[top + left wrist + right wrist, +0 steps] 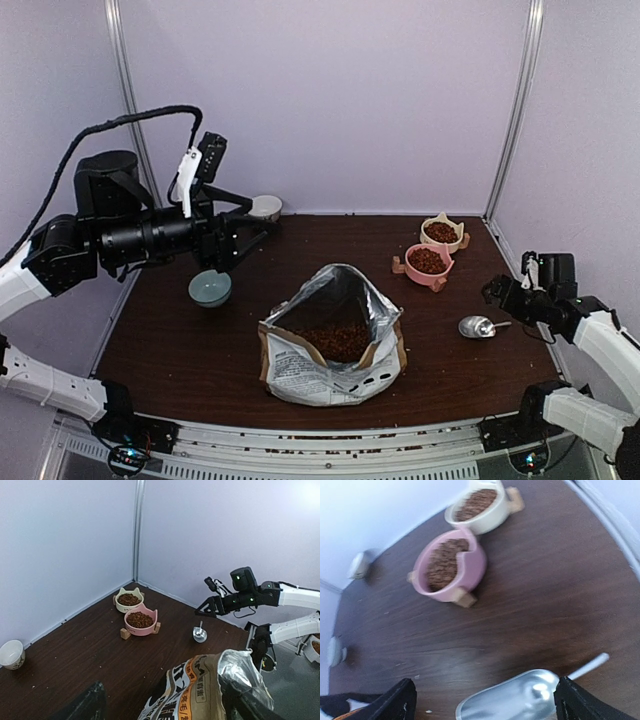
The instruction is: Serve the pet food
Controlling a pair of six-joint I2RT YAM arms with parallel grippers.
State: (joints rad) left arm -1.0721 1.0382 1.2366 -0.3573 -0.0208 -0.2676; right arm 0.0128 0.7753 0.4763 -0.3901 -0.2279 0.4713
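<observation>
The open kraft bag (330,350) stands mid-table with reddish-brown pet food (338,340) showing inside. More kibble fills the pink bowl (428,262) and the cream bowl (441,232) at the back right. My left gripper (258,225) hangs open, raised above the table to the bag's back left; the bag top (200,690) shows between its fingers (85,705), untouched. A metal scoop (477,326) lies empty on the table. My right gripper (487,705) is open just behind it, the scoop (512,700) low between its fingers.
A teal bowl (210,288) sits at the left of the table and a small white bowl (265,207) at the back wall. White walls close in the back and sides. Stray crumbs dot the dark wooden tabletop (200,350).
</observation>
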